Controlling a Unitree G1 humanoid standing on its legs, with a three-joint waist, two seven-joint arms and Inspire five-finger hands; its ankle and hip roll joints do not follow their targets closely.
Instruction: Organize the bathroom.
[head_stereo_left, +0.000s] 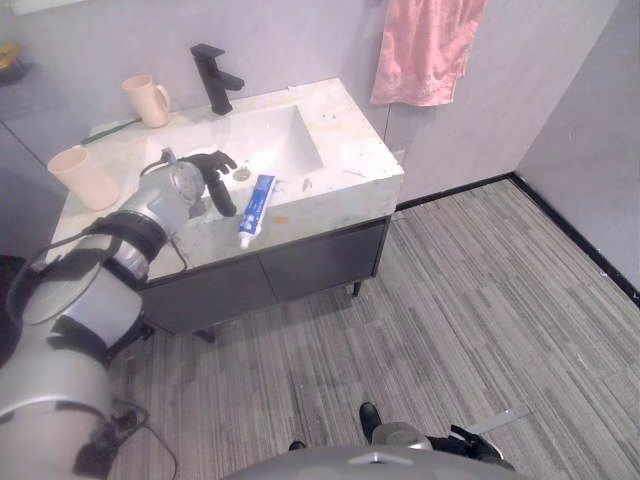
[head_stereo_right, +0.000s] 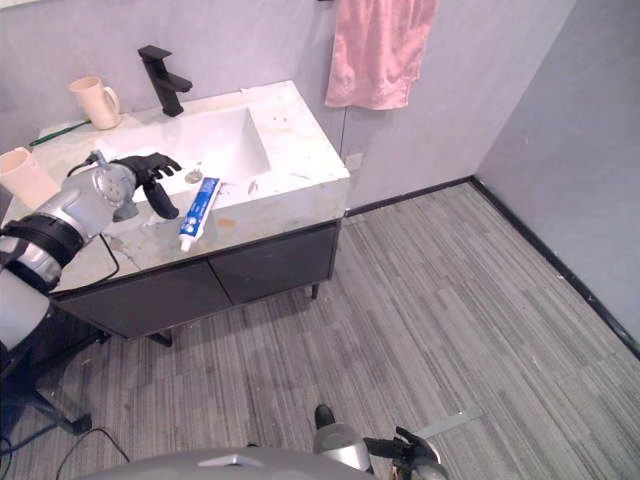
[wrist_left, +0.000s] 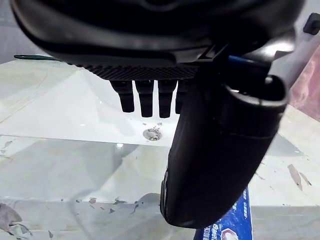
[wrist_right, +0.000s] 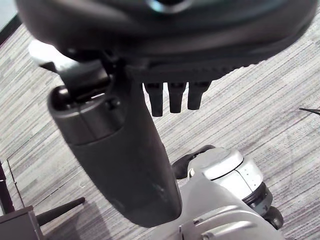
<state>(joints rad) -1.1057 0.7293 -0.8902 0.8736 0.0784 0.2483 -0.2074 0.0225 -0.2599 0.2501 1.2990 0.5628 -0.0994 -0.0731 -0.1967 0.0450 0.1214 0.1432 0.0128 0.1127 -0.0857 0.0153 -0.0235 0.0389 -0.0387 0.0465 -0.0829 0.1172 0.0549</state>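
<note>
left arm outstretched, left hand (head_stereo_left: 213, 175) fingers relaxed, right hand (wrist_right: 125, 150) fingers straight

Bathroom, marble vanity (head_stereo_left: 350, 165) with sink (head_stereo_left: 270, 140), black faucet (head_stereo_left: 215, 78), pink towel (head_stereo_left: 425, 48) hanging

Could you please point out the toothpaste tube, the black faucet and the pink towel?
toothpaste tube (head_stereo_left: 256, 205), left eye view, middle of its blue body.
black faucet (head_stereo_left: 214, 78), left eye view, its upright post.
pink towel (head_stereo_left: 420, 50), left eye view, middle of the cloth.

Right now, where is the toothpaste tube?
The toothpaste tube lies flat on the marble counter's front edge, just in front of the sink basin, immediately right of the left hand hovering open beside it.
</note>
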